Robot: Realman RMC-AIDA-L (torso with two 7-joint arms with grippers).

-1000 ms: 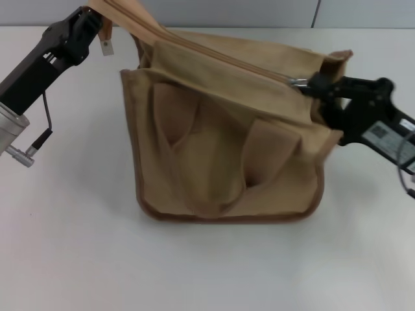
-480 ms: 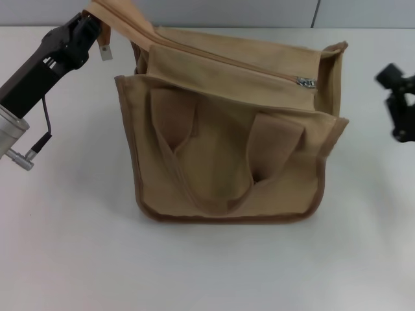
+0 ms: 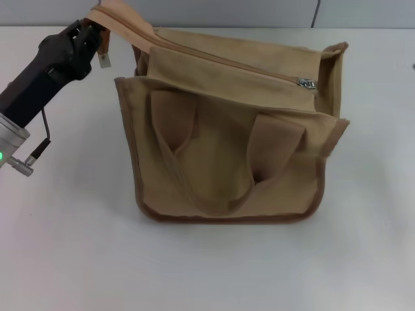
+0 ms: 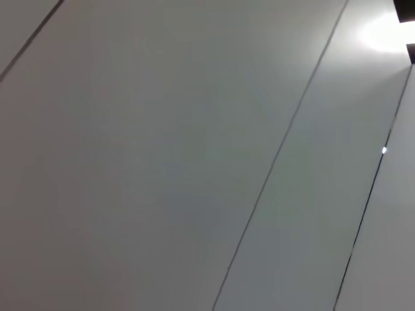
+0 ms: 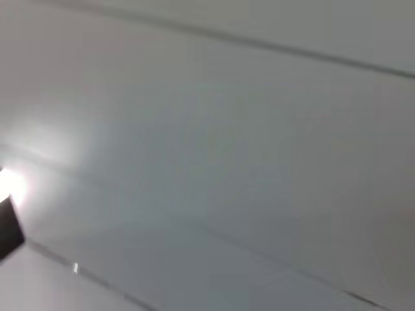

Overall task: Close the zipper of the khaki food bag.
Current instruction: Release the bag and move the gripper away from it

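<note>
The khaki food bag [image 3: 227,149] stands on the white table, its two handles hanging down the front. The zipper [image 3: 220,59] runs across the top panel, and its silver pull tab [image 3: 306,83] sits at the right end. My left gripper [image 3: 97,29] is shut on the bag's left top corner flap and holds it raised at the upper left. A small white tag [image 3: 104,61] hangs below it. My right gripper is out of the head view. Both wrist views show only blank grey panels.
The white table [image 3: 207,265] spreads around the bag. A grey wall runs along the table's far edge [image 3: 259,13].
My right gripper let go of the pull tab at the bag's right end and withdrew to the right, out of view. The bag's right side settled. The left gripper barely moved.
</note>
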